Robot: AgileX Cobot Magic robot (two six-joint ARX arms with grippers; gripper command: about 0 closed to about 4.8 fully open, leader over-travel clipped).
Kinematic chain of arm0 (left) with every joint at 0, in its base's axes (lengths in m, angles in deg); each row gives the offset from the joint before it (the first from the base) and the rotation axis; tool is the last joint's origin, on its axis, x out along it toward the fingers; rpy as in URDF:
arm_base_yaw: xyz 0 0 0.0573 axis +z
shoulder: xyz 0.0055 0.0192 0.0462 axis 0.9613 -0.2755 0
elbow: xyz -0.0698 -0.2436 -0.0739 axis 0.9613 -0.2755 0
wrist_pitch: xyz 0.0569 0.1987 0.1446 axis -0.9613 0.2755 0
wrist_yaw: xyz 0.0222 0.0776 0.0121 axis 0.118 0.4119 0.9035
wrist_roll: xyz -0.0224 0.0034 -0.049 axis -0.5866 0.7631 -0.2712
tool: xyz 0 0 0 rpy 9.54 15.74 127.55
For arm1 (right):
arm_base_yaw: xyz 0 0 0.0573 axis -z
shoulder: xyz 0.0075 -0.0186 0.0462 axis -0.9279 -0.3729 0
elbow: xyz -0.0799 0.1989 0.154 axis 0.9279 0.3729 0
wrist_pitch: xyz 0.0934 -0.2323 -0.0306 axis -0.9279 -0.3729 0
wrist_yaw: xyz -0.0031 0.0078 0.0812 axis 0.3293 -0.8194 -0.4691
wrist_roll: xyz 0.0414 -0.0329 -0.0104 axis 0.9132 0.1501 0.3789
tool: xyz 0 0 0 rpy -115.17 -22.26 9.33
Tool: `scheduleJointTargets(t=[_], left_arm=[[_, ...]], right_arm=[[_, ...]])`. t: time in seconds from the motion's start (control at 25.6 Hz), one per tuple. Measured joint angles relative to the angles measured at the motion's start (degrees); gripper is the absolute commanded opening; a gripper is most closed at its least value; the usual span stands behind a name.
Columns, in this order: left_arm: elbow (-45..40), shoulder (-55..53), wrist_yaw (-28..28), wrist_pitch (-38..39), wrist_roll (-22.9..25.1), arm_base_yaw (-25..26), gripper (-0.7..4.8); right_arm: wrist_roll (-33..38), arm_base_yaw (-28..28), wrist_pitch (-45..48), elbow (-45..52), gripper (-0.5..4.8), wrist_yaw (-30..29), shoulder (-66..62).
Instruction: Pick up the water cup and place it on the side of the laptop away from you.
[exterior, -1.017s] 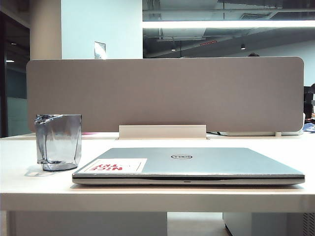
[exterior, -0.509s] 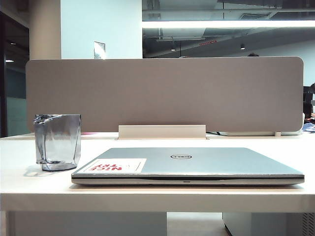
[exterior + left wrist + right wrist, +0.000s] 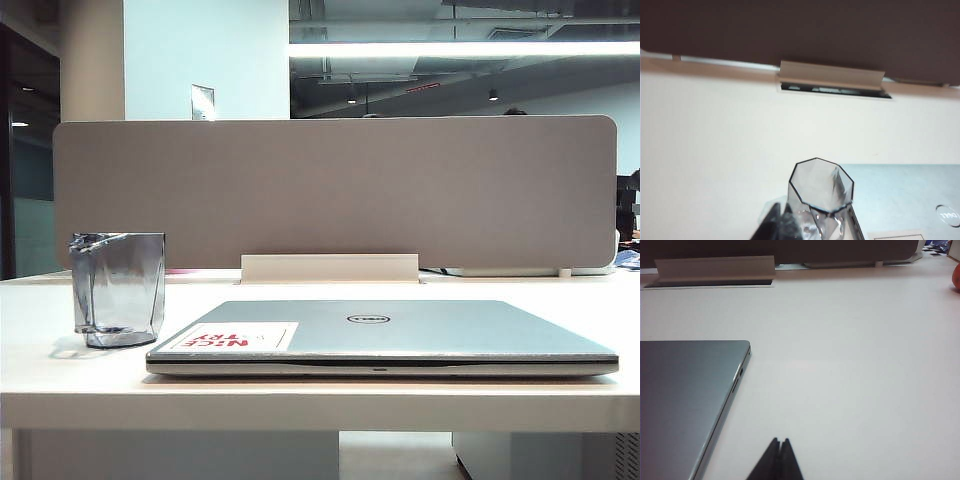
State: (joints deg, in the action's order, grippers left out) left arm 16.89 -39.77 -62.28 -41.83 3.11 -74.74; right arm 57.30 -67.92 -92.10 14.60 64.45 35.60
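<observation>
Item one, the water cup: a small see-through grey-blue cup, upright on the white table, standing just beside the left front corner of the laptop as the exterior view shows it; whether the two touch cannot be told. From the left wrist view the water cup shows an angular, many-sided rim and an open mouth. Item two, the laptop: a flat silver-grey machine, lid closed, lying at the middle of the table, with a round logo on the lid and a white sticker with red letters near its left front corner. Item three, the left pincer: dark fingers pressed together with no gap, holding nothing, placed close to the water cup on its near side and pointing toward it; it does not appear in the exterior view. Item four, the right pincer: dark fingers likewise closed tip to tip, holding nothing, above bare table to the right of the laptop. Item five, a grey partition panel standing along the far edge of the table, with a pale raised cable flap at its foot behind the laptop.
</observation>
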Motion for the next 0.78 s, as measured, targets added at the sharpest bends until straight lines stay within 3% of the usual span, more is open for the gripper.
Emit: scheduleJointTargets(t=[0.23,0.39,0.51,0.78], left_arm=[[3.91,-14.34,-5.68,-5.46,0.02,0.0,-0.03],[4.24,-25.81,-14.75,-8.24,0.2,0.0,0.99],[4.2,-31.65,-18.14,-7.28,2.93,0.0,1.58],[4.2,-38.12,-22.64,-6.19,9.94,0.0,1.57]], right_arm=[[0.0,0.0,0.0,0.0,-0.01,0.0,0.02],[0.0,0.0,0.0,0.0,-0.01,-0.02,0.02],[0.0,0.0,0.0,0.0,-0.01,0.0,0.02],[0.0,0.0,-0.28,0.0,-0.01,-0.02,0.0]])
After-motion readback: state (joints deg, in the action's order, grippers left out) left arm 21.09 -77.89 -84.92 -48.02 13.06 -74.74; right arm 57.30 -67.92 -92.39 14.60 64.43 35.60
